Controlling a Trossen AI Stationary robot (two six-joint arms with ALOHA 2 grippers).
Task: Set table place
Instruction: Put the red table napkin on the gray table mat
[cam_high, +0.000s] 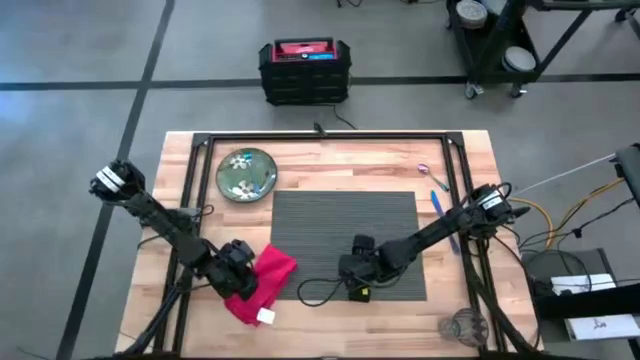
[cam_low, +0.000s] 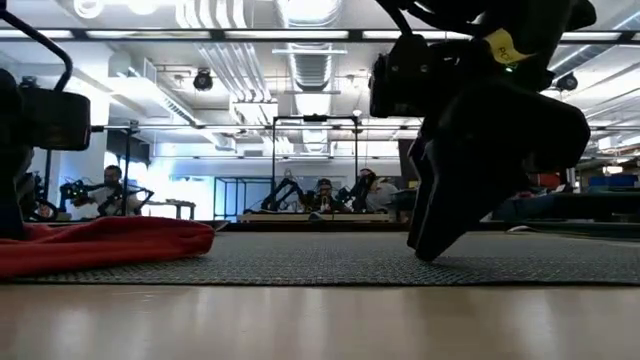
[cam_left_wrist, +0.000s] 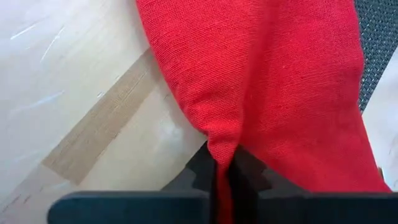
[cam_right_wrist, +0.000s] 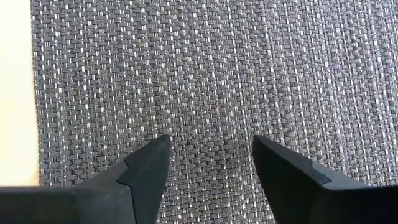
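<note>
The dark grey placemat (cam_high: 345, 235) lies in the middle of the wooden table (cam_high: 320, 158). The red napkin (cam_high: 270, 275) lies crumpled at the mat's near left corner, partly on the mat (cam_left_wrist: 379, 37), partly on the wood. My left gripper (cam_high: 240, 270) is shut on it. My right gripper (cam_high: 355, 280) stands open, pointing down over the mat's near part (cam_right_wrist: 211, 81), its fingertips low at the mat (cam_low: 432, 250). The green flowered plate (cam_high: 246, 174) sits on the wood far left of the mat. Blue and purple utensils (cam_high: 437, 198) lie to the mat's right. The glass (cam_high: 462, 325) stands near the front right. My left gripper pinches a raised fold of the napkin (cam_left_wrist: 222, 140) between its two fingers, at the cloth's left side. The fingers come slanting down from the table's left. The rest of the napkin (cam_low: 100, 245) lies slack on the table and the mat's edge. My right gripper: whether its fingertips touch the mat, I cannot tell.
A black and red case (cam_high: 304, 68) stands on the floor beyond the far edge. A black frame (cam_high: 320, 138) runs along the table's far side and down both sides. My right gripper's own cable (cam_high: 315, 292) loops in the air above the mat.
</note>
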